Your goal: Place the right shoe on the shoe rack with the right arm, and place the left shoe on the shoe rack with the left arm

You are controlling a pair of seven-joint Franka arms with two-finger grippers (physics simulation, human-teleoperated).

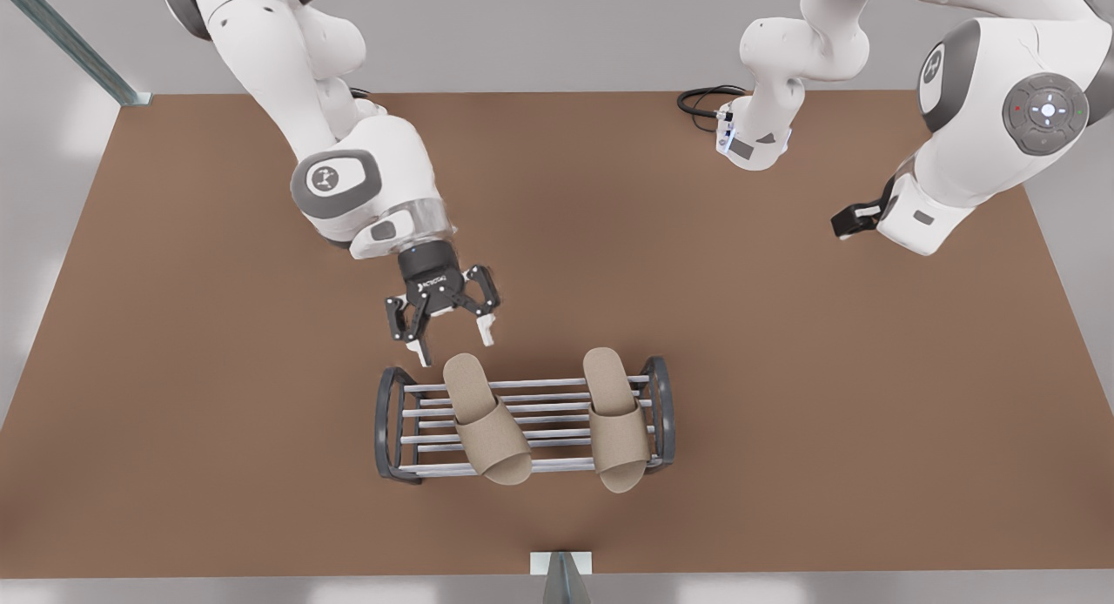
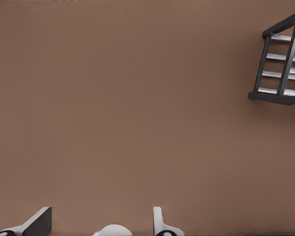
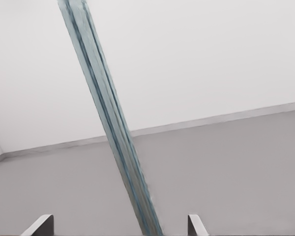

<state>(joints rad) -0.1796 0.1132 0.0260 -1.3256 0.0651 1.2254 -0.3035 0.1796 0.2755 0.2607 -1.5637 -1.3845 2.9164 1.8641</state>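
Both slippers lie across the shoe rack (image 1: 387, 426), which sits near the tabletop's (image 1: 218, 369) front edge, about mid-width. So the job looks done bar the pull-out.

L gripper (image 1: 454, 343) hangs just behind the heel of the left shoe (image 1: 487, 426), fingers spread wide w/ nothing between them. In the left wrist view its claw (image 2: 99, 223) is over bare top, w/ one end of the rack (image 2: 280, 73) off to the side. I take this slipper as the left one only bc it's the one this arm is next to.

R gripper (image 1: 857, 217) waits by the tabletop's edge on the front view's right, well apart from the rack. Its fingers are also apart and empty (image 3: 120, 225), aimed off the table at a wall and a teal post (image 3: 103, 108).

Risks:
- If you drop or swing the L claw fwd, a fingertip could catch that heel. The slipper sits angled, toe overhanging the front bar, so a nudge could slide it off.
- The right shoe (image 1: 618, 430) also overhangs at the toe, close to the end frame. Bumping the rack could shift both.

Room: go up and back toward the rear edge, where there's lots of bare top. There's little space between rack and front edge, so avoid it. A black cable (image 1: 705, 99) lies at the rear edge, near the R arm's base.
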